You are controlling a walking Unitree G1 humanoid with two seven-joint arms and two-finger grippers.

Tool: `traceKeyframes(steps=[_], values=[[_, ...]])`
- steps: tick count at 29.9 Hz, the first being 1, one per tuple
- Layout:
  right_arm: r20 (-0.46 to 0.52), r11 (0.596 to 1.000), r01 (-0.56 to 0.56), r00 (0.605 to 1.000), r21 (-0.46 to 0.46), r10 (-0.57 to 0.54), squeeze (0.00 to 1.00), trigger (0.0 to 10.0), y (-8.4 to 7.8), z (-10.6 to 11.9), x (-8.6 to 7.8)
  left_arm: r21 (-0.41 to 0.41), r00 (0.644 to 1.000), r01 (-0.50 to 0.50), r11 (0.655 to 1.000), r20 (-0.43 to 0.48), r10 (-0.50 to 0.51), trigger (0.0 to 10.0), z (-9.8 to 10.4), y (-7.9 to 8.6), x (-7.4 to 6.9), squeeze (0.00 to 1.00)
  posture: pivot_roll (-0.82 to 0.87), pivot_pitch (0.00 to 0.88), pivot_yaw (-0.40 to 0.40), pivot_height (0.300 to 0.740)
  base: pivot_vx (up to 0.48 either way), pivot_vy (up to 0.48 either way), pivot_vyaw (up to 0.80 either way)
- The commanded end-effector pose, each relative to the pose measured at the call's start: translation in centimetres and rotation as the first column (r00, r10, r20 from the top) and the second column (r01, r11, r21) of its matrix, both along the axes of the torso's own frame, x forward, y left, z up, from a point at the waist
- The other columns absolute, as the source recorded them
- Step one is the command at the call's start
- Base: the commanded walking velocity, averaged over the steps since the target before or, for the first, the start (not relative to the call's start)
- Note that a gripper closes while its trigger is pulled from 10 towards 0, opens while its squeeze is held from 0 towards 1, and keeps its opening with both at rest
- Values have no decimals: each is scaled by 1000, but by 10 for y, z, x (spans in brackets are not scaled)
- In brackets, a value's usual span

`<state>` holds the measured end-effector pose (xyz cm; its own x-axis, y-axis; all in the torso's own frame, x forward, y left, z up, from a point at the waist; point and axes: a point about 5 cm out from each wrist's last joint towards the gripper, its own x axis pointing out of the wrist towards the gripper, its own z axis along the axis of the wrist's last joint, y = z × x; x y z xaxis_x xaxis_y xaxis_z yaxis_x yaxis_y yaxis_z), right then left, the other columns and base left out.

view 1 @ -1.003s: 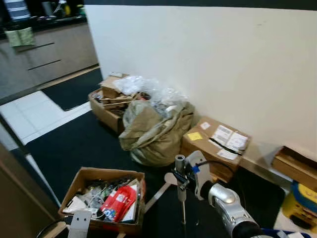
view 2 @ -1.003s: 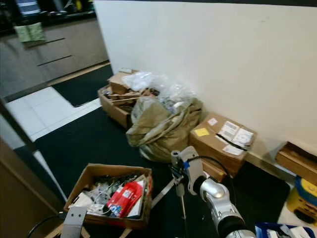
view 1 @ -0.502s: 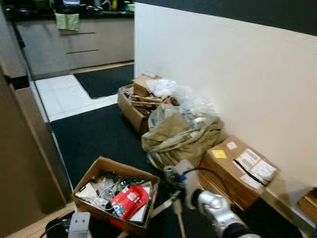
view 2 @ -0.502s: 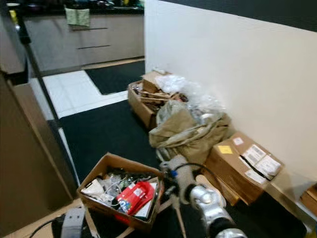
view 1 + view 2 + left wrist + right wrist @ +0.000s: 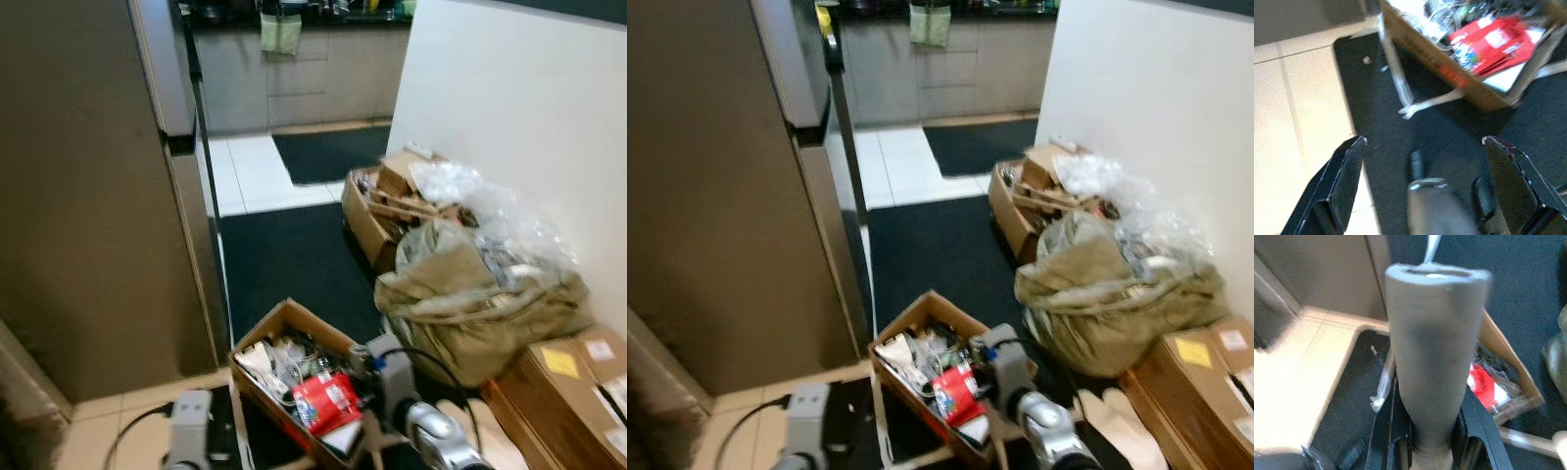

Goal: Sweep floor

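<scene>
Broom handle (image 5: 1432,357): upright in the right tool (image 5: 1430,450), black fingers closed round its grey grip, apparently carried ready for sweeping.
Left tool (image 5: 1422,183): fingers spread wide, holding nothing, hovering over the black mat (image 5: 1449,142).
Cardboard box (image 5: 294,377): on the mat, in the sweeping path, beside the stuffed bag (image 5: 470,304).

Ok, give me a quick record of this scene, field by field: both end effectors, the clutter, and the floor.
right end effector: shut on grey handle
left end effector: open, over the black mat
open box: on the mat, holds a red packet
bag: tan, slumped by the white wall
debris: white scraps on the mat
floor: pale tiles beyond
</scene>
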<state>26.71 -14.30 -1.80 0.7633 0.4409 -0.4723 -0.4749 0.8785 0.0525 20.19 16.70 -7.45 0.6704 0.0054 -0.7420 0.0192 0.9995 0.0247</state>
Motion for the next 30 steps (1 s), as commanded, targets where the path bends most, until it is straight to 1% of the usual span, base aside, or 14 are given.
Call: traceKeyframes(steps=[1, 2, 5, 6, 7, 9, 10, 11, 13, 14, 17, 20, 24, 30], values=[[-48, 999, 12, 999, 39, -10, 0, 10000, -4, -6, -7, 3, 999, 19, 1000, -33, -18, 10000, -5, 0, -10, 0, -89, 0, -18, 740, 0, 0, 750], [-48, 999, 12, 999, 39, -10, 0, 10000, -4, -6, -7, 3, 999, 19, 1000, -33, -18, 10000, -5, 0, -10, 0, -89, 0, -18, 740, 0, 0, 750], [4, 990, -94, 996, 105, 94, 0, 10000, -2, 7, 1, 19, 997, 34, 999, -64, -32, 10000, -10, 6, -20, 0, -90, 0, -13, 740, 0, 0, 738], [4, 990, -94, 996, 105, 94, 0, 10000, -2, 7, 1, 19, 997, 34, 999, -64, -32, 10000, -10, 6, -20, 0, -90, 0, -13, 740, 0, 0, 738], [28, 972, -187, 982, 144, 184, 0, 10000, -3, 14, 3, 31, 996, 45, 999, -85, -42, 10000, -12, 10, -26, 0, -89, 0, -6, 740, 0, 0, 744], [28, 972, -187, 982, 144, 184, 0, 10000, -3, 14, 3, 31, 996, 45, 999, -85, -42, 10000, -12, 10, -26, 0, -89, 0, -6, 740, 0, 0, 744], [43, 940, -292, 956, 179, 289, 0, 10000, -5, 21, 3, 41, 994, 56, 998, -99, -52, 10000, -14, 12, -30, 0, -89, 0, -6, 740, 0, 0, 744], [43, 940, -292, 956, 179, 289, 0, 10000, -5, 21, 3, 41, 994, 56, 998, -99, -52, 10000, -14, 12, -30, 0, -89, 0, -6, 740, 0, 0, 744], [75, 890, -408, 913, 204, 401, 0, 10000, -12, 35, 8, 52, 992, 73, 996, -110, -67, 10000, -15, 15, -33, 0, -86, 0, 1, 740, 0, 0, 741], [95, 880, -427, 904, 207, 417, 0, 10000, -15, 42, 12, 54, 991, 77, 996, -109, -71, 10000, -15, 15, -32, 0, -86, 0, -1, 740, 0, 0, 744], [114, 876, -433, 901, 213, 418, 0, 10000, -15, 47, 16, 55, 991, 79, 995, -108, -73, 10000, -14, 14, -32, 0, -84, 0, 2, 740, 0, 0, 744], [204, 854, -447, 892, 266, 403, 0, 10000, -9, 65, 27, 54, 992, 87, 995, -98, -81, 10000, -13, 12, -28, 0, -77, 0, 2, 740, 0, 0, 744], [272, 841, -453, 884, 296, 380, 0, 10000, -2, 77, 35, 54, 992, 93, 994, -95, -88, 10000, -13, 11, -27, 0, -75, 0, 1, 740, 0, 0, 742], [324, 812, -468, 873, 348, 365, 0, 10000, 11, 86, 37, 57, 991, 95, 994, -98, -89, 10000, -13, 11, -28, 0, -70, 0, -2, 740, 0, 0, 738]])
